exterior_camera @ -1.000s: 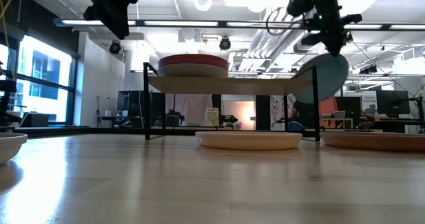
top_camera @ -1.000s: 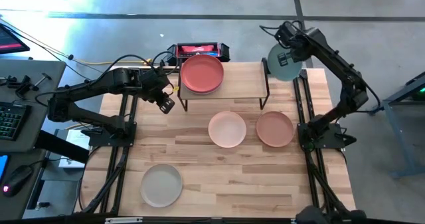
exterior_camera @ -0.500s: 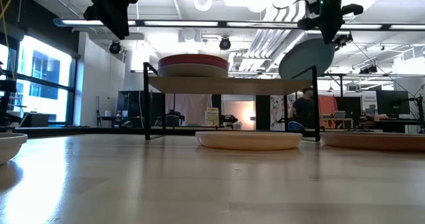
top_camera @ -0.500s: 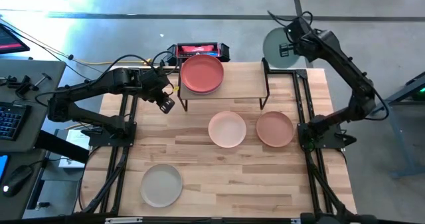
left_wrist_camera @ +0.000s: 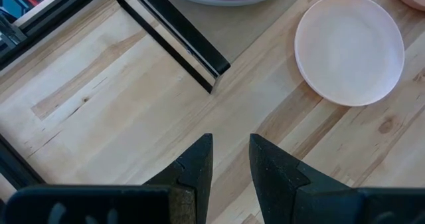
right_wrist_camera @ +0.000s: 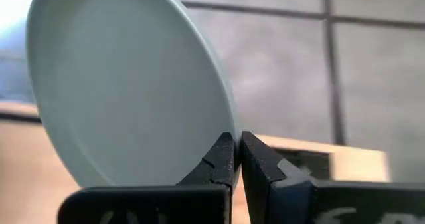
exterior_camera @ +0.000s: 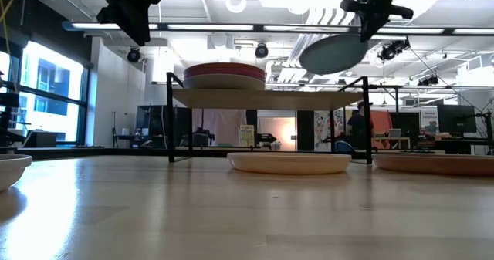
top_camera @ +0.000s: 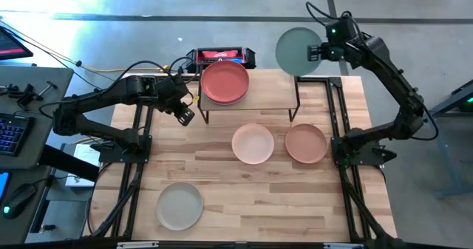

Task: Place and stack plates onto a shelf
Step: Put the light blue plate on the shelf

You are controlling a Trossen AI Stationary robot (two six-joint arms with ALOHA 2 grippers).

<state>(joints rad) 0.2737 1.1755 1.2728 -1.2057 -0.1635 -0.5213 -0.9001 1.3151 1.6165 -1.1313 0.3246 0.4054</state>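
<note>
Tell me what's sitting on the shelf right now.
On the shelf, a plate stack covers its left half, terracotta on top, purple rim beneath; a white plate shows at the bottom. The right half is bare. The right gripper holds the teal plate above it.

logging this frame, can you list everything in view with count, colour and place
plate stack: terracotta on top, purple rim beneath, count unclear, left half of shelf
shelf: one, light wood on black legs, table's far side
pale teal plate: one, held in the air above the shelf's right end
peach plate: one, table centre
tan plate: one, right of the peach
off-white plate: one, near left
red-and-black box: one, behind shelf
left gripper: left of shelf, slightly open, empty
right gripper: pinching the teal plate's rim
</note>
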